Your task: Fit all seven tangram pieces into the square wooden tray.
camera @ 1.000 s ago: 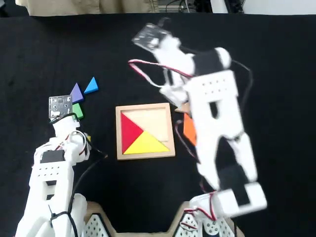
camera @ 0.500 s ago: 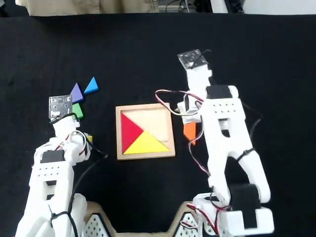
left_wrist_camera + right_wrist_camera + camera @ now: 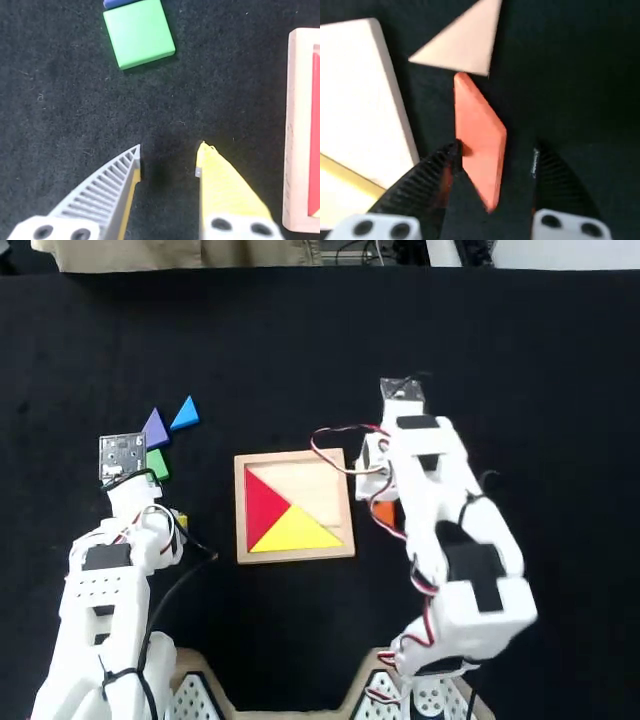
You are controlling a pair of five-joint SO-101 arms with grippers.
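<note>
Starting over on the left of the black surface [image 3: 520, 350]: a purple triangle [image 3: 154, 427] and a blue triangle [image 3: 184, 414] sit close together, with the green square [image 3: 157, 462] just below the purple one. All three are well apart from the tray.

The left gripper [image 3: 169, 152] hangs low over bare cloth just short of the green square. Its jaws are parted by a modest gap and there's nothing between them, so it's got hold of nothing. The tray's wooden rim is off to one side of it in the wrist view.

In the middle is the square wooden tray [image 3: 241, 510]. It has two pieces in it: a red triangle [image 3: 263, 505] against the left side and a yellow triangle [image 3: 295, 531] along the bottom, meeting at the centre. The rest of the tray floor is bare wood.

Right beside the tray's right edge lies the orange parallelogram [image 3: 479, 145], flat on the cloth. The right gripper [image 3: 495, 150] is down over it with jaws spread, one finger [image 3: 451, 155] up against the piece's edge and the other standing a bit off, so it's straddling it rather than clamped. Just past the orange piece's far tip is a pale wooden triangle [image 3: 465, 42], also outside the tray.
</note>
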